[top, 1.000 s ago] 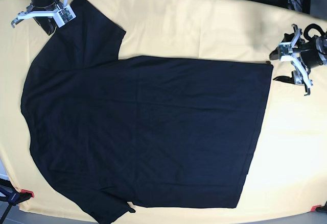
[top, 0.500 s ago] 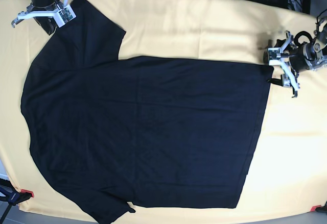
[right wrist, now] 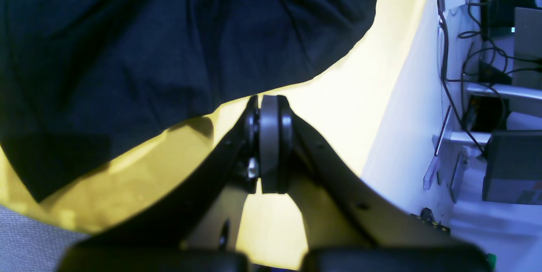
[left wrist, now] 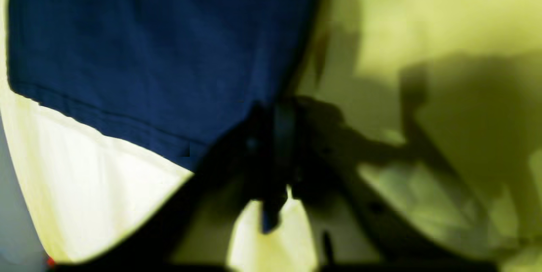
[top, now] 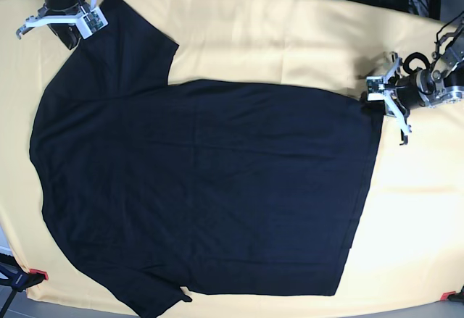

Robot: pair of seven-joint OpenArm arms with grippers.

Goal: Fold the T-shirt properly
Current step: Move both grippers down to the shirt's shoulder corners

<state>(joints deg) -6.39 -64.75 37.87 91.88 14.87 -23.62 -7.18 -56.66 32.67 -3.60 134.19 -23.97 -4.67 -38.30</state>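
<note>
The plain black cotton T-shirt (top: 203, 187) is spread flat on the yellow-covered surface (top: 290, 35); the left gripper (top: 378, 102) is closed at its far hem corner, apparently pinching it for a fold, and the right gripper (right wrist: 269, 145) is closed empty by the far sleeve.

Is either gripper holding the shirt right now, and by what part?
The left gripper is shut at the T-shirt's far hem corner, apparently pinching it. The right gripper is shut at the sleeve edge; it grips no fabric.

A table covered by a pale yellow cloth (top: 290, 35) carries everything. The T-shirt (top: 203, 187) lies flat on that cloth, sleeves at its left end, hem toward its right.
</note>
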